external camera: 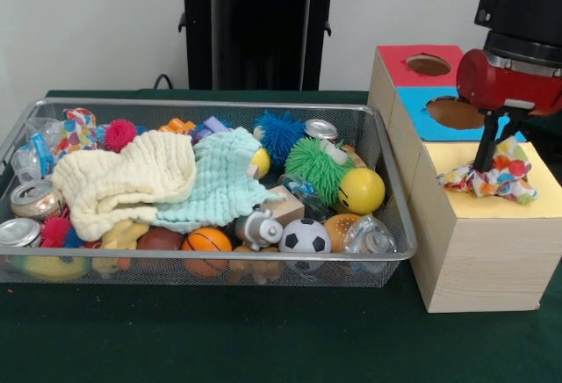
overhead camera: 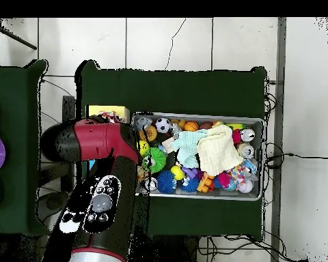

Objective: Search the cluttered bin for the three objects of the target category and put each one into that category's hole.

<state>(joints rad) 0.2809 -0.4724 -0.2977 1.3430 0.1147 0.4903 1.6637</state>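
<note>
My claw (external camera: 488, 165) stands at the right of the front view, pinched on a polka-dot cloth (external camera: 496, 175) bunched over the yellow-topped box (external camera: 492, 242), hiding its hole. Another dotted cloth (external camera: 77, 128) waits at the wire bin's (external camera: 386, 181) upper left.

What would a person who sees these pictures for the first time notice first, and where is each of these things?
The red and black arm comes down at the right of the front view, its gripper pressing into a polka-dot cloth bunched on the yellow-topped box, hiding the hole. To the left, the wire mesh bin overflows with toys, a cream cloth and a mint cloth spread on top.
</note>
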